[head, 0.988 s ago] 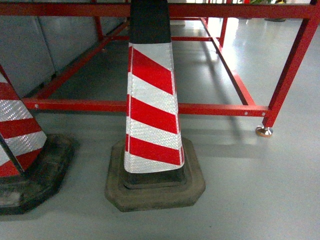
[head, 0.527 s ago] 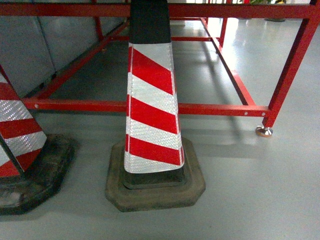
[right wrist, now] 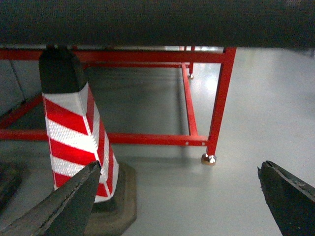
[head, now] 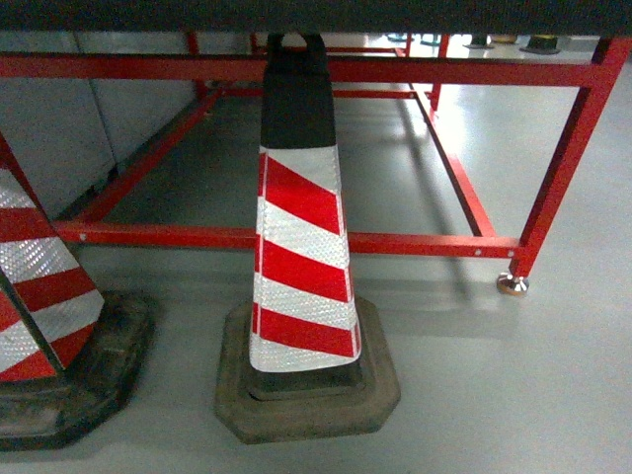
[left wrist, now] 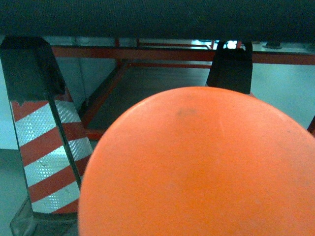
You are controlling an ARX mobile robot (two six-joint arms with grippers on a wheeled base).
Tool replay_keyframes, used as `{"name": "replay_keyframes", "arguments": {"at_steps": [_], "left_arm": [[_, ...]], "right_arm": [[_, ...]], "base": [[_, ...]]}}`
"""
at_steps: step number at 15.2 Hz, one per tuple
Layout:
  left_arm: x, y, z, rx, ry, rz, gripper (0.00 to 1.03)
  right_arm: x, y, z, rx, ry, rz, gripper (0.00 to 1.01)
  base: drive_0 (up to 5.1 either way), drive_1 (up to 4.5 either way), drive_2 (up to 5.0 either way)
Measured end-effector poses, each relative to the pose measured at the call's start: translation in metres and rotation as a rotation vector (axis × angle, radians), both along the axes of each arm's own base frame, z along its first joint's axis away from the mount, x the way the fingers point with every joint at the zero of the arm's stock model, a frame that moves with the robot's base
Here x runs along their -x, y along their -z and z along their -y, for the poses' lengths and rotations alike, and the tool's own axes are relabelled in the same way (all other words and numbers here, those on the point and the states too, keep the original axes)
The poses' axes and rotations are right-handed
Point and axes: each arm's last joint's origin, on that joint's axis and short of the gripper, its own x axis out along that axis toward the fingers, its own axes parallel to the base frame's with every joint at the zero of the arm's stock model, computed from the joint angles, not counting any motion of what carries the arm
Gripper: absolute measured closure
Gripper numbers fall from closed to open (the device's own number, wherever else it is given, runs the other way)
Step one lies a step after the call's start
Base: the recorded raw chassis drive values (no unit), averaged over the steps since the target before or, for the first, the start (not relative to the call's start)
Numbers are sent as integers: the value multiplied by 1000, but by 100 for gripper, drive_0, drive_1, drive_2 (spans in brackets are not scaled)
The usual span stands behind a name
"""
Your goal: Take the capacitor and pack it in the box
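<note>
The capacitor (left wrist: 197,167), an orange rounded object, fills most of the left wrist view and hangs above the floor right in front of that camera. It hides my left gripper's fingers completely, and it sits where they close. In the right wrist view my right gripper (right wrist: 178,172) is open, its two dark fingertips (right wrist: 78,191) wide apart over bare grey floor with nothing between them. The box is out of view. Neither gripper shows in the head view.
A red-and-white striped traffic cone (head: 301,247) on a black base stands straight ahead, with a second cone (head: 39,286) at the left. Behind them is a red steel table frame (head: 415,242) with a metal foot (head: 511,284). A dark tabletop edge (head: 316,12) runs along the top.
The head view has shifted: the dark tabletop edge now shows along the top, and the upper red rail sits lower in the picture.
</note>
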Motion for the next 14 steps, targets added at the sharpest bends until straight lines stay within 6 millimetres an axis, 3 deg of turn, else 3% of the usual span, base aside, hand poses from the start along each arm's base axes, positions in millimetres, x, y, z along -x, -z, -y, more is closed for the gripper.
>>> {"name": "replay_keyframes", "arguments": {"at_steps": [14], "left_arm": [[0,0,0,-5,1,0,60]], "right_arm": [[0,0,0,-2,2,1,3]], "base": [[0,0,0]]}}
